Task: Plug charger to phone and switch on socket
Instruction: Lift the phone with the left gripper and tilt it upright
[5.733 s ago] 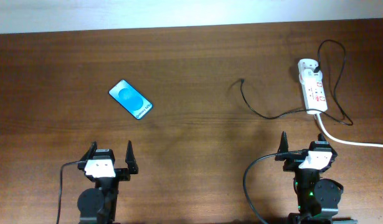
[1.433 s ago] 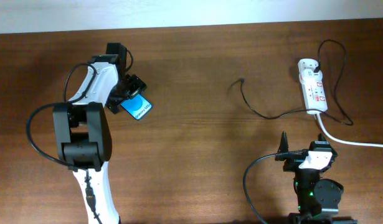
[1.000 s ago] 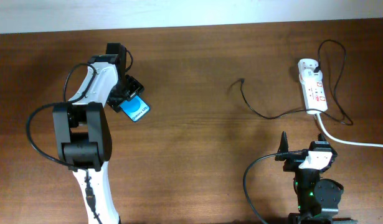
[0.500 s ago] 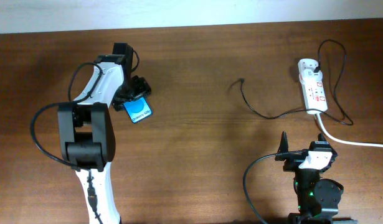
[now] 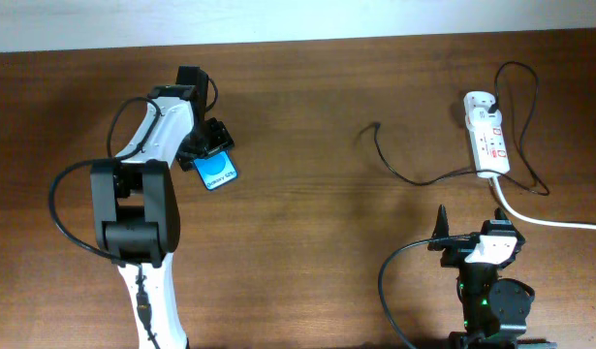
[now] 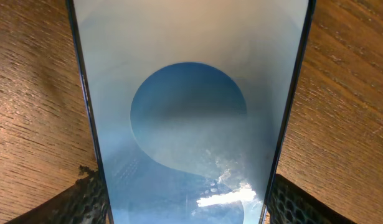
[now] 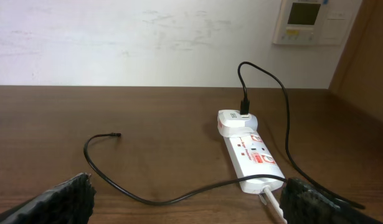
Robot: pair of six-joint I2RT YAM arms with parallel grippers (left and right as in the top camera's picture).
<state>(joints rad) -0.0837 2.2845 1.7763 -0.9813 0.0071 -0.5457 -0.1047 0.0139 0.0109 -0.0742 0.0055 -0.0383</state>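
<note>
Left gripper (image 6: 188, 198) clamped across the phone (image 5: 216, 173) edges, right gripper (image 5: 469, 236) splayed and idle; risk: thin-edge hold slips or twists, misaligning the port for the charger (image 5: 411, 181).

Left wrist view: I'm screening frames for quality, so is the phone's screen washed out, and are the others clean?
Left wrist view: pale reflection washes the upper screen of the phone, a bright glint near the bottom, wood grain sharp. Overhead view: even light, no glare. Right wrist view: charger and socket sharp, evenly lit.
</note>
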